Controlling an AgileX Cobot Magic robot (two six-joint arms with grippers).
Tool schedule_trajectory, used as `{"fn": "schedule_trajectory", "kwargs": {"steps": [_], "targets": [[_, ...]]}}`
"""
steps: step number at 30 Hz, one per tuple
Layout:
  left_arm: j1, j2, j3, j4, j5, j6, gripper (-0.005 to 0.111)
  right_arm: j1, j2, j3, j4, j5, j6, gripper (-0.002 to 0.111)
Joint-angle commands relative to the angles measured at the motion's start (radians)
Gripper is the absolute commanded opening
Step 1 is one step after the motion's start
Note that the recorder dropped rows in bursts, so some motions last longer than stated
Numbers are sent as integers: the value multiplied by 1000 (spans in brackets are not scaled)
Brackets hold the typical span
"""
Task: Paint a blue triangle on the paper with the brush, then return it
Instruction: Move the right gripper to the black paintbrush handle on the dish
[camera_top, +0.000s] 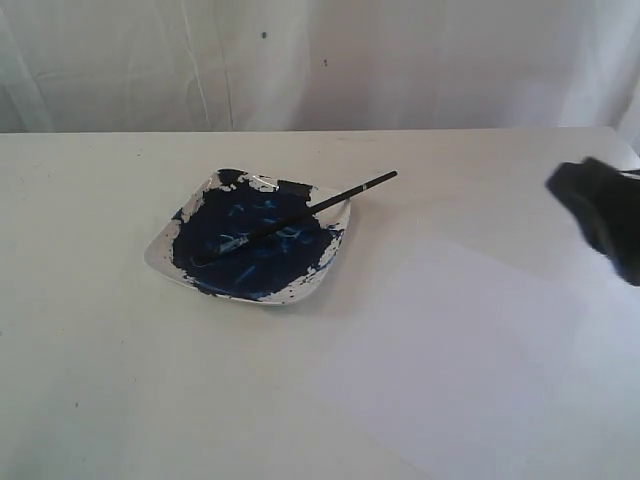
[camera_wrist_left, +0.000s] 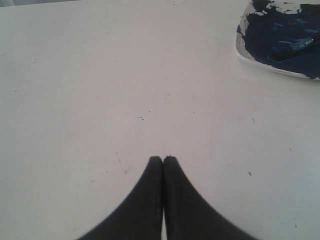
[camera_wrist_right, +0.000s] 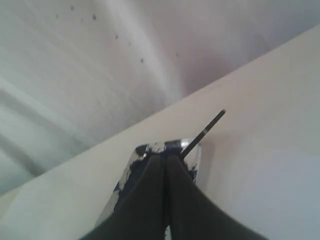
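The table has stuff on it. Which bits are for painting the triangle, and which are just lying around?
For the job: brush, paper, dish of blue paint.
Just there: table, white curtain behind it.

Black brush (camera_top: 345, 196) lies diagonally across the blue-smeared dish (camera_top: 158, 254); paper (camera_top: 480, 370) flat beside

The left gripper (camera_wrist_left: 163, 159) is matte black; its two smooth fingers (camera_wrist_left: 145, 205) flare wide at the base and taper to narrow rounded tips, with a thin seam between them. The right gripper (camera_wrist_right: 165, 155) has the same black, tapered form. In the exterior view, at three o'clock, the right arm (camera_top: 603, 215) shows only as a blurred black mass.
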Motion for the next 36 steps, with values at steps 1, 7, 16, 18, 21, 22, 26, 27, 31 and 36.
{"fn": "schedule_trajectory", "kwargs": {"steps": [1, 7, 16, 18, 21, 22, 26, 27, 31, 36], "targets": [[-8, -4, 4, -6, -1, -4, 0, 70, 274, -84, -18, -140, -5, 0], [-8, -4, 4, -6, -1, -4, 0, 76, 521, -172, -18, -256, -6, 0], [-8, -4, 4, -6, -1, -4, 0, 76, 658, -227, -15, -255, 226, 0], [-8, -4, 4, -6, -1, -4, 0, 76, 689, -261, -15, -253, 229, 0], [-8, -4, 4, -6, -1, -4, 0, 76, 726, -301, -23, -253, 238, 0], [-8, -4, 4, -6, -1, -4, 0, 76, 737, -308, -36, -255, 258, 0], [-8, -4, 4, -6, -1, -4, 0, 76, 785, -328, -114, -259, 441, 0], [-8, -4, 4, -6, -1, -4, 0, 76, 801, -334, -140, -262, 476, 0], [-8, -4, 4, -6, -1, -4, 0, 76, 867, -370, -198, -299, 521, 1], [-8, -4, 4, -6, -1, -4, 0, 76, 958, -447, -185, -311, 544, 17]]}}
